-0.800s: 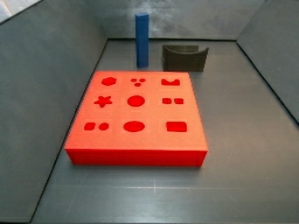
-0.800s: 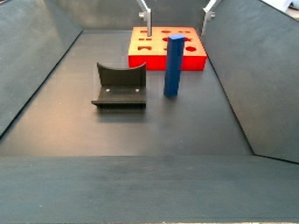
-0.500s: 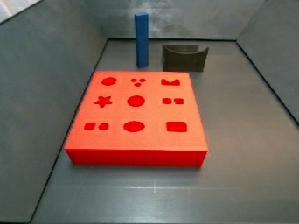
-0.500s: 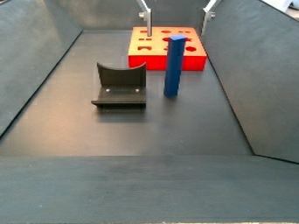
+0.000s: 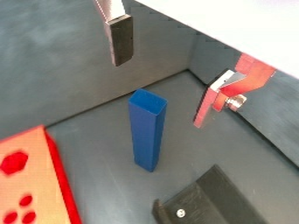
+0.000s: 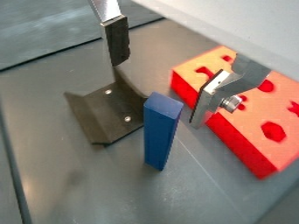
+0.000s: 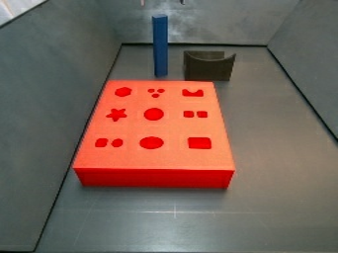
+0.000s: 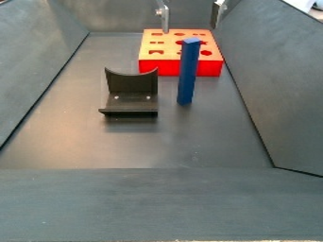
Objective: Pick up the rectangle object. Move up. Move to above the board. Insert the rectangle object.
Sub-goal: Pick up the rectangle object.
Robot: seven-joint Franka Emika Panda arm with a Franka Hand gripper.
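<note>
Since the earlier frames, the two silver fingers at the top of a side view (image 8: 161, 13) have shifted and turned a little above the far end of the box, while the bar, the board and the fixture lie as they did.

The rectangle object (image 5: 147, 130) stands upright on the dark surface (image 8: 151, 142), untouched. In both side views (image 7: 160, 45) (image 8: 188, 71) it rises beside the board, just off one of the board's short edges, and the fixture stands near it on that same side.

The board (image 7: 153, 130) lies flat on the surface, bright red, with star, circle, square and other cut-outs in its top; it also shows in a wrist view (image 6: 250, 114) behind the bar.

The fixture (image 8: 128, 93) sits close to the rectangle object, apart from it, with a curved upright wall on a flat base plate; a wrist view (image 6: 107, 112) shows it just behind the bar.

The gripper (image 6: 163, 66) hangs above the rectangle object with its jaws spread wide, nothing between them. In both wrist views one finger (image 5: 121, 38) stands to one side of the bar's top and the opposite finger (image 6: 216, 92) to the other, both clear of it; the bar's top lies below and between them.
</note>
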